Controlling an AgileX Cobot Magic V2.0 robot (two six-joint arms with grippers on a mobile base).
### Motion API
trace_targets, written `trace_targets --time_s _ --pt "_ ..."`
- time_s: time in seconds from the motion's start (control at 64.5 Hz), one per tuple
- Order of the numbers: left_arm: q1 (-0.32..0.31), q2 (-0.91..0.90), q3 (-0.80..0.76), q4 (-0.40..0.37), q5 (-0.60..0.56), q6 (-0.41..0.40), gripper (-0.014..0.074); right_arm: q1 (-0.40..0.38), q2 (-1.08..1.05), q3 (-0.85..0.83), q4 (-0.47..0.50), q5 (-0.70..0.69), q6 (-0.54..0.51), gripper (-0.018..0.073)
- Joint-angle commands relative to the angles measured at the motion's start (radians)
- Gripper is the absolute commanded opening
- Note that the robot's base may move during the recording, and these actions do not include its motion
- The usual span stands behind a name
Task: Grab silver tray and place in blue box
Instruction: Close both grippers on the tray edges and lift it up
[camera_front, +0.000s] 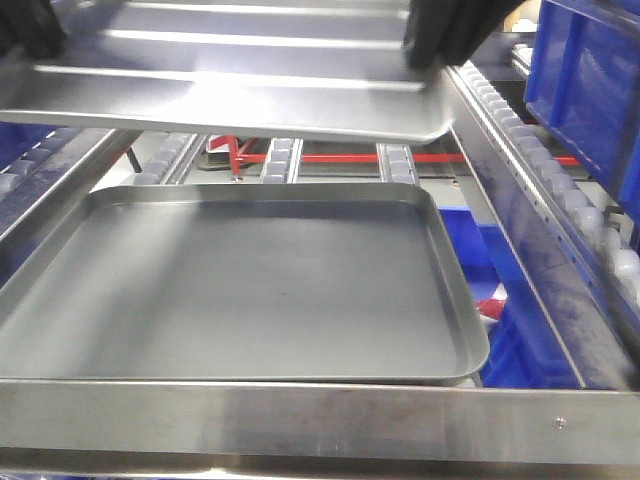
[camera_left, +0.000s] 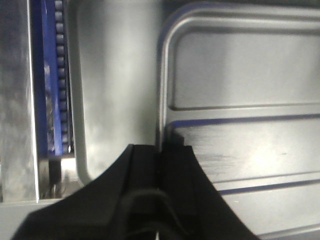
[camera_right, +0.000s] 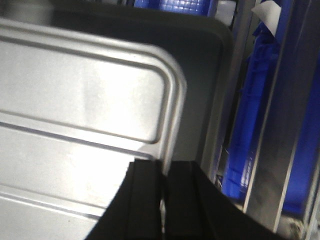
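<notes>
The silver tray (camera_front: 240, 90) hangs in the air at the top of the front view, above the larger dull grey tray. Its ribbed bottom shows in both wrist views (camera_left: 240, 100) (camera_right: 80, 100). My left gripper (camera_left: 161, 150) is shut on the tray's left rim. My right gripper (camera_right: 164, 167) is shut on its right rim, and its black fingers (camera_front: 440, 40) show at the upper right of the front view. The blue box (camera_front: 590, 90) stands at the upper right, only part of its wall in view.
The dull grey ribless tray (camera_front: 250, 290) lies on the roller rack below. A steel rail (camera_front: 320, 425) crosses the front. Roller tracks (camera_front: 540, 170) run along the right side, with blue bins (camera_front: 520, 350) below them. A red bar (camera_front: 340, 158) lies behind.
</notes>
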Motion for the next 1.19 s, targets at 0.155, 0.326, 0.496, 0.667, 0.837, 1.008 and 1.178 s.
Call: trace_targets --time_s 0.155,0.326,0.496,0.667,0.837,1.008,1.178 --pt "-0.099 -0.038 0.056 0.106 -0.019 -0.085 -0.0097 0.055 -0.048 -0.007 -0.090 0.047 0.016 0.0056" --pt "-0.103 -0.038 0.056 0.111 -0.022 -0.095 -0.0097 0.057 -0.048 -0.003 -0.091 0.039 0.018 0.0056" --pt "-0.103 -0.038 0.056 0.107 0.006 -0.095 -0.0097 0.057 -0.048 -0.003 -0.098 0.046 0.018 0.0056" --pt "-0.103 -0.038 0.056 0.107 0.009 -0.095 -0.0098 0.057 -0.048 -0.003 -0.098 0.065 0.018 0.0056" --pt "-0.103 -0.038 0.056 0.107 0.009 -0.095 -0.0098 0.057 -0.048 -0.003 -0.098 0.067 0.018 0.0056" --pt "-0.103 -0.038 0.056 0.107 0.009 -0.095 -0.0098 0.057 -0.048 -0.003 -0.098 0.067 0.018 0.0056" --pt "-0.103 -0.038 0.056 0.107 0.009 -0.095 -0.0098 0.057 -0.048 -0.003 -0.098 0.067 0.018 0.0056"
